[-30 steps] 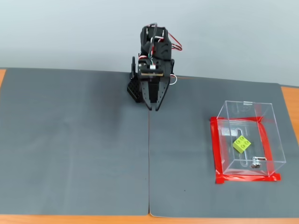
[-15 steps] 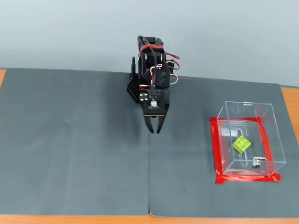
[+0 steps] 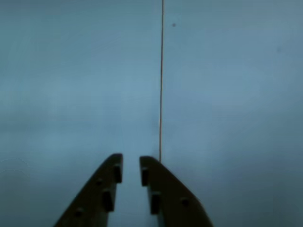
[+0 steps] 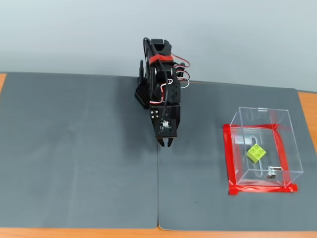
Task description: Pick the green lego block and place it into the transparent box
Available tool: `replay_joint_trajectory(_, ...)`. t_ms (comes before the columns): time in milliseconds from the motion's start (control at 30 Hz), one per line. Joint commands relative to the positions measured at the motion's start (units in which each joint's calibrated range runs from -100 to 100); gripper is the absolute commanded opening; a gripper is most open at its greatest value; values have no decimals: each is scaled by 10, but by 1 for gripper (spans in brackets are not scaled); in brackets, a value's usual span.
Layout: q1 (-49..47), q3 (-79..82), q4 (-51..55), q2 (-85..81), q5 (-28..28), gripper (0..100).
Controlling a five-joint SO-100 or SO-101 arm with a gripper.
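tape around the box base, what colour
Red tape, clearest in the fixed view.

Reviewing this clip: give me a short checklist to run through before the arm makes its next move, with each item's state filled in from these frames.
1. Green lego block inside the transparent box: ok, it lies on the box floor in the fixed view.
2. Gripper carrying nothing: ok, the wrist view shows a bare narrow gap between the fingers.
3. Gripper clear of the box: ok, in the fixed view it hangs over the mat seam, well left of the box.
4. Box seated within its red tape border: ok.
5. Mat around the arm free of loose objects: ok.
6. Block lying flat: cannot tell; it looks tilted.
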Motion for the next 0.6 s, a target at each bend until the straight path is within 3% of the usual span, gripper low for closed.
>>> replay_joint_trajectory(0, 7, -3, 1, -3, -2, 4)
replay_joint_trajectory(233, 8, -38, 128, -3, -5, 4)
replay_joint_trajectory(567, 8, -41, 130, -2, -1, 4)
